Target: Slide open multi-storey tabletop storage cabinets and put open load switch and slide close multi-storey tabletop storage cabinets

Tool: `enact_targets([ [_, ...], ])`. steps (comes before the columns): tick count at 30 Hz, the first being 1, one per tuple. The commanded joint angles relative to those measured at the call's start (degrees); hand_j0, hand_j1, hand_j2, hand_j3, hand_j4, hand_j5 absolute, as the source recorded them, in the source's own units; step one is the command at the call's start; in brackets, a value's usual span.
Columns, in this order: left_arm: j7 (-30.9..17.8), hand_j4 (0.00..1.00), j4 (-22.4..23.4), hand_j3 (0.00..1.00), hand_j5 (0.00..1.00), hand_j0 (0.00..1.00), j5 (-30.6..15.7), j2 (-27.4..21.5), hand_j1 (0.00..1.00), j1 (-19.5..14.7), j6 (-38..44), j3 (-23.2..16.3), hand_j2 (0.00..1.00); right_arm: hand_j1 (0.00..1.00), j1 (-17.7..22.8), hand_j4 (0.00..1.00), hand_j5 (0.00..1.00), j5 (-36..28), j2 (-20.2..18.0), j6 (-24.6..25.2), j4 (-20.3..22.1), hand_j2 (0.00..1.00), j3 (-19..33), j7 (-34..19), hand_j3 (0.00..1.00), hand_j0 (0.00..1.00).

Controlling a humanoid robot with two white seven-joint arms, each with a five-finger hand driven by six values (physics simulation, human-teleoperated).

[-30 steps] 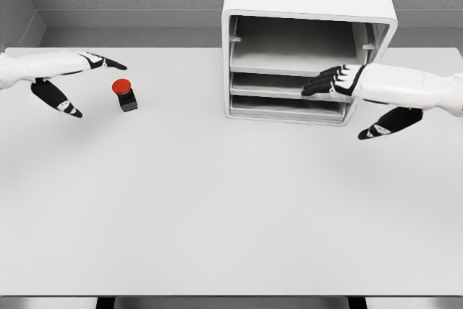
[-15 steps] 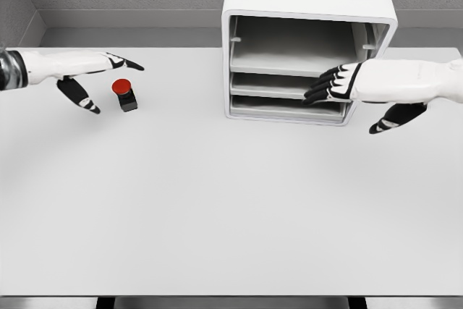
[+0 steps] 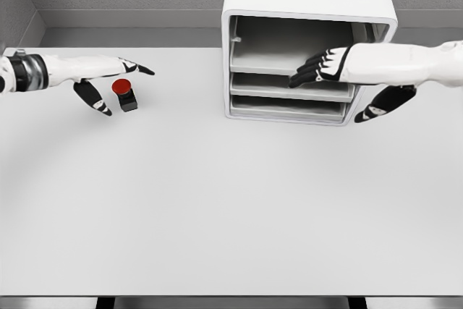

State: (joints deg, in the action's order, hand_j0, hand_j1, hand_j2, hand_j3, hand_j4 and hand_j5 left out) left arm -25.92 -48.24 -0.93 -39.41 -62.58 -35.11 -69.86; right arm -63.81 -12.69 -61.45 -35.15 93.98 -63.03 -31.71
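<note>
Sitting on white worktop (image 3: 217, 200) at far left: small load switch with red round button on black square base (image 3: 124, 94). Left robot hand (image 3: 108, 81) open, fingers spread, straddling switch, forefinger beyond it, thumb just beside its left; contact unclear. White three-tier tabletop storage cabinet (image 3: 307, 5) at rear centre-right. Right robot hand (image 3: 325, 66) open, fingers extended onto front edge of top tray, thumb hanging right of cabinet.

head view | high, angled down over table (image 3: 217, 215) | faces cabinet (image 3: 307, 34) | single view
</note>
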Motion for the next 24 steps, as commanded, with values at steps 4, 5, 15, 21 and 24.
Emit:
enact_targets([
  [4, 0.1, 1.0, 2.2, 1.0, 1.0, 1.0, 0.4, 0.9, 1.0, 0.0, 0.1, 0.1, 1.0, 0.99, 0.2, 0.99, 0.99, -0.3, 0.9, 0.2, 2.2, 0.99, -0.3, -1.9, 0.99, 0.99],
  [5, 0.1, 1.0, 2.2, 1.0, 1.0, 1.0, 0.4, 0.9, 1.0, 0.0, 0.1, 0.1, 1.0, 0.99, 0.4, 0.99, 0.99, -0.3, 2.2, 0.2, 2.3, 0.99, -0.4, -1.6, 0.99, 0.99],
  [15, 0.0, 1.0, 5.2, 1.0, 1.0, 1.0, 2.0, 3.6, 1.0, 0.0, 0.1, 0.1, 1.0, 0.97, 4.5, 0.97, 0.97, -0.7, 4.1, 0.2, 1.9, 0.97, 1.9, 2.0, 0.97, 0.97],
  [21, 0.1, 1.0, 7.2, 1.0, 1.0, 1.0, 2.1, 4.5, 1.0, -0.2, 0.1, 0.1, 1.0, 0.94, 5.0, 0.94, 0.94, 2.7, 5.5, 0.2, -0.5, 0.94, 5.0, 1.5, 0.94, 0.94],
  [24, 0.1, 0.9, 7.3, 0.9, 0.9, 0.9, 2.2, 4.5, 0.9, -0.2, 0.1, 0.1, 0.9, 0.94, 5.3, 0.94, 0.94, 2.7, 6.9, 0.2, -0.6, 0.94, 5.1, 2.0, 0.94, 0.94],
])
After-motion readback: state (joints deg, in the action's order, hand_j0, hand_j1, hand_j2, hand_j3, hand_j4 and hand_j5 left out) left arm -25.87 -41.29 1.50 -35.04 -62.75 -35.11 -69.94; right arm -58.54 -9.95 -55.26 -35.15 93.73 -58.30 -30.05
